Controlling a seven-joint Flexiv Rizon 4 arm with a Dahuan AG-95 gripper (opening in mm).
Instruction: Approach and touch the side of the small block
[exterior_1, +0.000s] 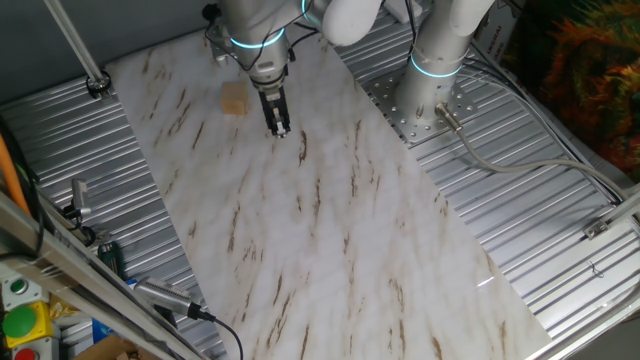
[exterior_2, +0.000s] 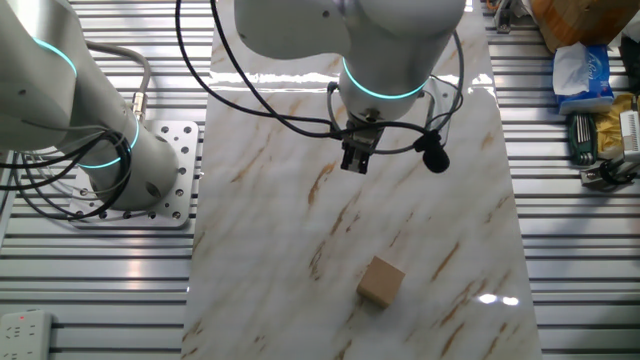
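Note:
The small block (exterior_1: 235, 99) is a plain light tan cube resting on the marble-patterned board (exterior_1: 330, 230). In the other fixed view the block (exterior_2: 381, 281) lies near the board's front edge. My gripper (exterior_1: 279, 128) points straight down, to the right of the block and a little nearer the camera, with a clear gap between them. Its fingers are pressed together with nothing held. From the other side the gripper (exterior_2: 355, 165) hangs well behind the block, not touching it.
The arm's base (exterior_1: 435, 90) is bolted to a perforated plate right of the board. Ribbed metal table surface (exterior_1: 560, 240) surrounds the board. Cables and a metal probe (exterior_1: 165, 300) lie at the front left; a colourful patterned cloth is at the far right.

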